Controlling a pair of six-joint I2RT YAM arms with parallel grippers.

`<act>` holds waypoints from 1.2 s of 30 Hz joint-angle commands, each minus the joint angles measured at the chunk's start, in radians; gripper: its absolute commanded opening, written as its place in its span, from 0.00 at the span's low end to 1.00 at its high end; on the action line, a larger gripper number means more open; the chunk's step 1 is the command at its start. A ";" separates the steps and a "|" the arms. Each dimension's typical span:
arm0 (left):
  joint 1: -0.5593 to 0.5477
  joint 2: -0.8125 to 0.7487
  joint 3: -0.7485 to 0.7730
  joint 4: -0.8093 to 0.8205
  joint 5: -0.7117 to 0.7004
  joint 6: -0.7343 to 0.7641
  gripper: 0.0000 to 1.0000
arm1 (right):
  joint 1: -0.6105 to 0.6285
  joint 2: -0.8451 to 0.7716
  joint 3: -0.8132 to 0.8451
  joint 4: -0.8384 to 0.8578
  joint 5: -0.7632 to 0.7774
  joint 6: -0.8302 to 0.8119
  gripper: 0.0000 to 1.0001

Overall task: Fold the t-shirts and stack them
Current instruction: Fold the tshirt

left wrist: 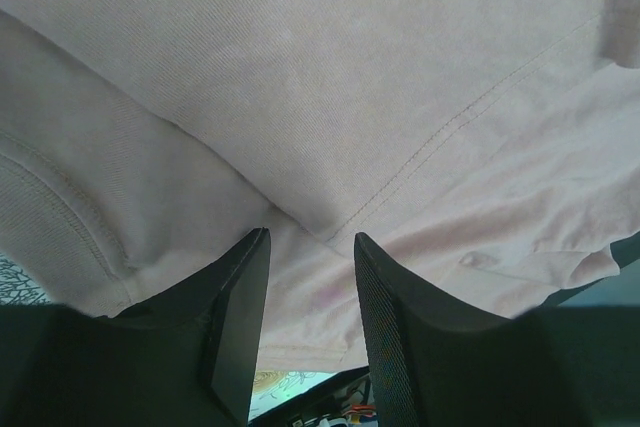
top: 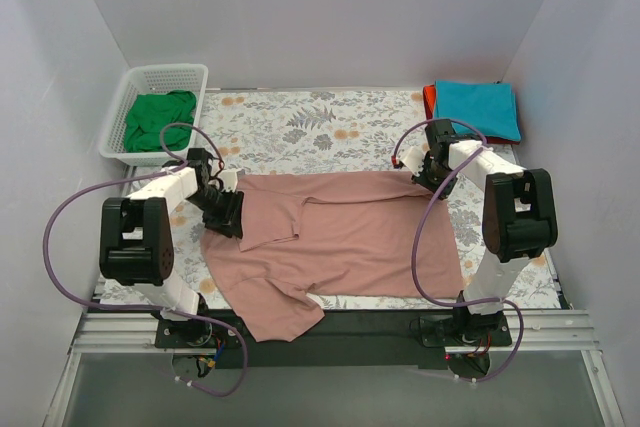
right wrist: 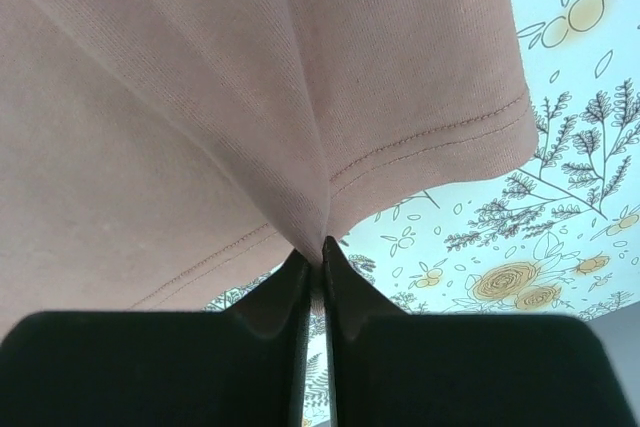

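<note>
R claw [right wrist: 312, 247] is seen pinched shut on a hem fold of the pink tee [right wrist: 180, 87], w/ cloth draped away from the tips and the floral surface [right wrist: 570, 207] just beyond. L claw [left wrist: 311, 239] is found part open, a seam fold lying at the gap, not yet pinched. Rest of the tee is spread between both claws. It is judged light, limp, non-slip; stitched hems/corners are best taken, both layers together.

The pink t-shirt [right wrist: 200, 97] is matt, finely ribbed knit cloth; the floral table cloth [right wrist: 560, 197] looks smooth.
</note>
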 commanded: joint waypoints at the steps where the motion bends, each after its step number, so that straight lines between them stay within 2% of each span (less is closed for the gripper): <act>1: 0.000 0.015 0.000 -0.021 -0.001 0.016 0.38 | 0.010 -0.014 0.000 0.002 0.005 -0.012 0.11; 5: -0.012 0.020 0.005 -0.011 0.018 0.019 0.38 | 0.011 -0.008 0.002 0.001 0.005 -0.011 0.04; 9: -0.027 0.038 0.011 0.002 0.028 0.007 0.37 | 0.013 -0.008 0.002 0.001 0.007 -0.009 0.02; 15: -0.058 0.043 0.026 0.009 0.040 -0.002 0.34 | 0.014 -0.006 -0.003 -0.001 0.007 -0.006 0.01; 19: -0.061 0.041 0.034 0.012 0.038 -0.007 0.24 | 0.014 -0.003 0.003 -0.001 0.004 -0.003 0.01; 26: -0.061 0.014 0.036 0.009 0.014 -0.013 0.25 | 0.014 0.003 0.007 -0.005 -0.002 -0.001 0.01; 28: -0.061 0.005 0.034 0.012 0.012 -0.016 0.22 | 0.014 0.006 0.008 -0.007 -0.002 0.002 0.01; 29: -0.062 0.003 0.037 0.009 0.012 -0.014 0.14 | 0.013 0.005 0.008 -0.008 -0.002 0.000 0.01; 32: -0.062 0.000 0.043 -0.004 0.009 -0.007 0.01 | 0.014 0.005 0.007 -0.008 0.002 -0.001 0.01; 36: -0.062 -0.035 0.060 -0.056 0.012 0.015 0.00 | 0.013 -0.006 0.007 -0.007 0.020 -0.012 0.01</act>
